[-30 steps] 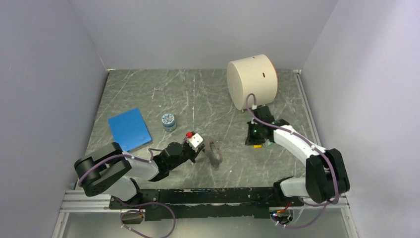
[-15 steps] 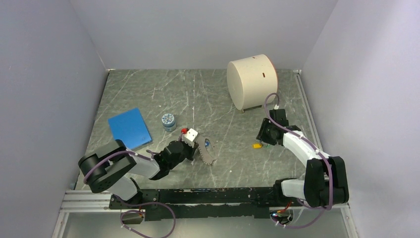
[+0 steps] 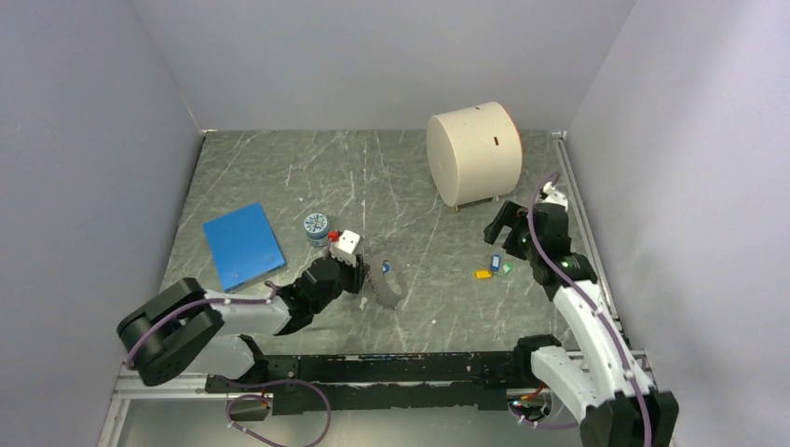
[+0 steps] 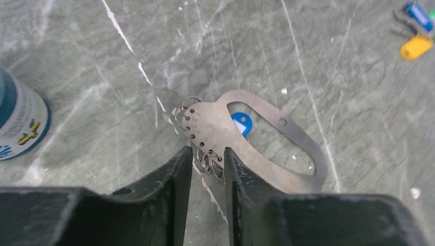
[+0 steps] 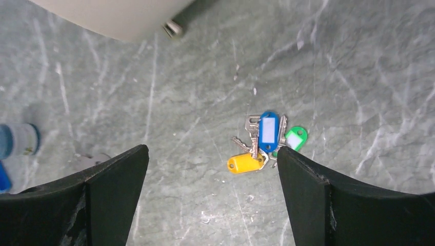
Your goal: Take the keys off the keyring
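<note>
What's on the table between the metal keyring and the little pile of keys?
Nothing: only bare marbled table between the keyring and the keys, as the top view shows.

Your right gripper (image 5: 211, 149) hangs spread wide over the table (image 5: 359, 77). The keys (image 5: 264, 143) lie clustered between its fingers (image 5: 110, 179), off-centre: blue tag (image 5: 268, 130) in the middle, yellow tag (image 5: 243, 163) lower left, green tag (image 5: 296, 138) right. A cream drum (image 5: 118, 13) fills the top-left corner, foot (image 5: 174, 29) down.
</note>
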Tool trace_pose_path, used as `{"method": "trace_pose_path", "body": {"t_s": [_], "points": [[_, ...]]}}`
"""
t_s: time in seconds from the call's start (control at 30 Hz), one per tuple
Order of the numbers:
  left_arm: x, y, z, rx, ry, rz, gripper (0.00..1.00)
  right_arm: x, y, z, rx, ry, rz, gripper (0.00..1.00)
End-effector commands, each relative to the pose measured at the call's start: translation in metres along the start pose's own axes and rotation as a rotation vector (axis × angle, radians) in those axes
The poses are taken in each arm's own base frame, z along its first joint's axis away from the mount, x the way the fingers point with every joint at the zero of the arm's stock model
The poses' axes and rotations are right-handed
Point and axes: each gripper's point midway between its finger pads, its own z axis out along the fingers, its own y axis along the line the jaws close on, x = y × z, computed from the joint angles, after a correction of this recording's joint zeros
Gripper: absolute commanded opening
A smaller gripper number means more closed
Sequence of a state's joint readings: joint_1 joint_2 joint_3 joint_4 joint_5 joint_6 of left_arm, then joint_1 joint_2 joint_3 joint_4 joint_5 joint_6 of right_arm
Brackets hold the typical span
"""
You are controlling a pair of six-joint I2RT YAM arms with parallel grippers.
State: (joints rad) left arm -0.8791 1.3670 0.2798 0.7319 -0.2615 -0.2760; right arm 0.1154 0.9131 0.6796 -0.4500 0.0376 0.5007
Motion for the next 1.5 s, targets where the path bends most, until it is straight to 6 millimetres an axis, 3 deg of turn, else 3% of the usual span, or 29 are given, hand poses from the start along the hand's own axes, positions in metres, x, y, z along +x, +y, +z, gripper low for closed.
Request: {"method": "trace_pose_path", "body": {"t_s": [0.0,0.17,0.27,0.43,0.6,0.77,0.9,1.07,1.17,1.47], "points": [[-0.031,0.011,-0.006,-0.085,-0.024,-0.100,0.41,-0.038,0.004,-0.042,-0.012,-0.168,0.002,0.99],[-0.057,0.029,-0.028,-0.179,-0.039,-0.205,0.61,-0.063,0.000,-0.088,-0.010,-0.320,-0.008,0.99],[-0.075,0.042,-0.051,-0.246,-0.041,-0.237,0.72,-0.075,-0.006,-0.119,0.008,-0.409,-0.027,0.99],[-0.101,0.071,-0.108,-0.396,-0.063,-0.289,0.88,-0.087,-0.018,-0.165,0.025,-0.556,-0.057,0.99],[-0.136,0.089,-0.177,-0.465,-0.164,-0.418,0.92,-0.092,-0.031,-0.203,0.046,-0.689,-0.064,0.99],[-0.161,0.106,-0.247,-0.482,-0.267,-0.435,0.94,-0.087,-0.045,-0.217,0.072,-0.759,-0.052,0.99],[-0.158,0.120,-0.283,-0.496,-0.306,-0.402,0.94,-0.077,-0.046,-0.217,0.038,-0.792,-0.070,0.99],[-0.147,0.125,-0.298,-0.468,-0.343,-0.376,0.94,-0.069,-0.050,-0.213,0.026,-0.816,-0.083,0.99],[-0.152,0.114,-0.295,-0.374,-0.398,-0.355,0.94,-0.067,-0.052,-0.215,0.019,-0.840,-0.074,0.99],[-0.143,0.119,-0.281,-0.448,-0.338,-0.342,0.94,-0.064,-0.050,-0.213,-0.001,-0.848,-0.081,0.99]]}}
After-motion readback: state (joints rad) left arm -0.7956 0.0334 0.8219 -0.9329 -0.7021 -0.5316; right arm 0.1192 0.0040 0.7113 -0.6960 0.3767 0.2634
